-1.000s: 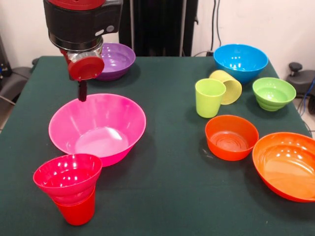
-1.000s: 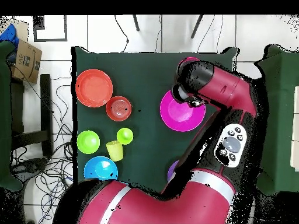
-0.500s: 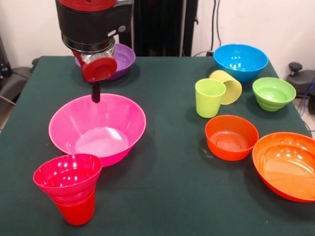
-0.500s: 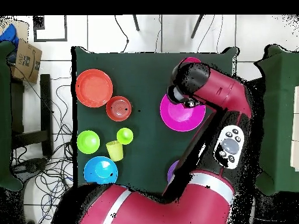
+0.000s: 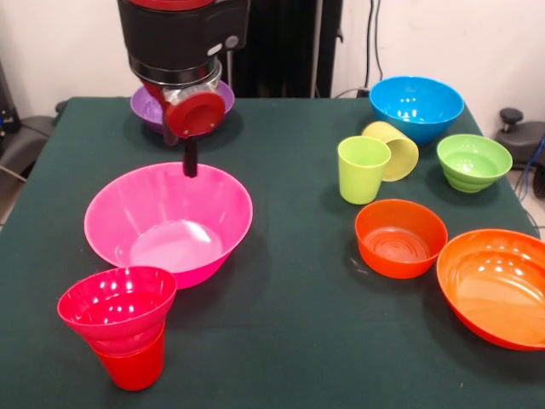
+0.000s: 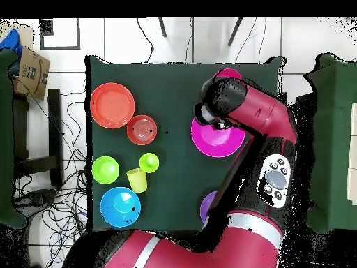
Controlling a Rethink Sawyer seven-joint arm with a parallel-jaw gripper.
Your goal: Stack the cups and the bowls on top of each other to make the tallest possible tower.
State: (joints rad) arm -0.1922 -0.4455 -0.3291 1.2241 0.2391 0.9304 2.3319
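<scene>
Pink bowl (image 5: 168,221): empty, directly below my gripper (image 5: 190,158). Tower (image 5: 119,325): magenta bowl on red cup, near corner. Gripper: carries nothing; finger spread not discernible. Step: choosing a piece. Next: move away from the bowl, still high.

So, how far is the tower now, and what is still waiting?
Done: only one stacking, the small magenta bowl sitting in the red cup. In hand: nothing that I can see; the gripper hangs over the far rim of the large pink bowl. Left: that pink bowl, the purple bowl, blue bowl, ribbed green bowl, both orange bowls, the lime green cup and the tipped pale yellow cup.
</scene>
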